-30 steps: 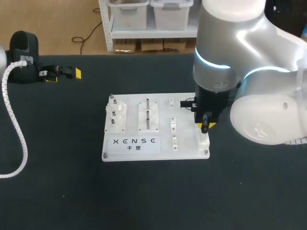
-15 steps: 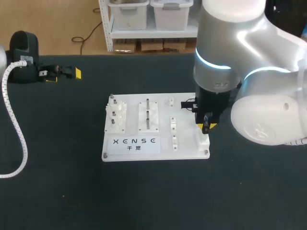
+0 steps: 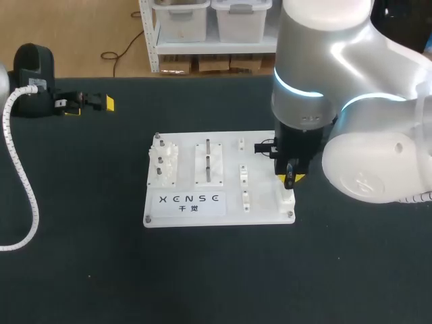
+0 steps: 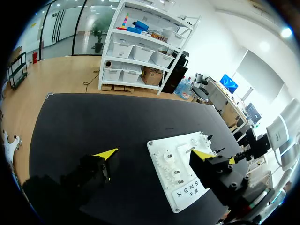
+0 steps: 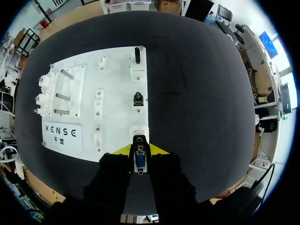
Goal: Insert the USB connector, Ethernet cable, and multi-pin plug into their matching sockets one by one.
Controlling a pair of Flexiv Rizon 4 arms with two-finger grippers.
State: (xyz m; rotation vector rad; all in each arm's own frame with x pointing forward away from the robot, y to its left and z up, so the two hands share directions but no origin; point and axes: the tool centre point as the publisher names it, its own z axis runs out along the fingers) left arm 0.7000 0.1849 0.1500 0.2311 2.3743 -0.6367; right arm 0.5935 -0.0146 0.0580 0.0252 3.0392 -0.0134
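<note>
The plug (image 5: 139, 160) is clamped by its shell in the fingers of the right gripper (image 5: 139, 151), right at its socket (image 5: 139, 135) on the board (image 5: 117, 65) corner. It is judged rigid, light and fragile-pinned, so it is best kept square. The left gripper (image 4: 153, 153) is spread wide, empty.

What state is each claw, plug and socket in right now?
left claw: open, empty.
right claw: shut on the multi-pin plug.
multi-pin plug: held at the near corner socket, seating unclear.
middle socket: holds something dark.
far socket: holds something dark.
</note>
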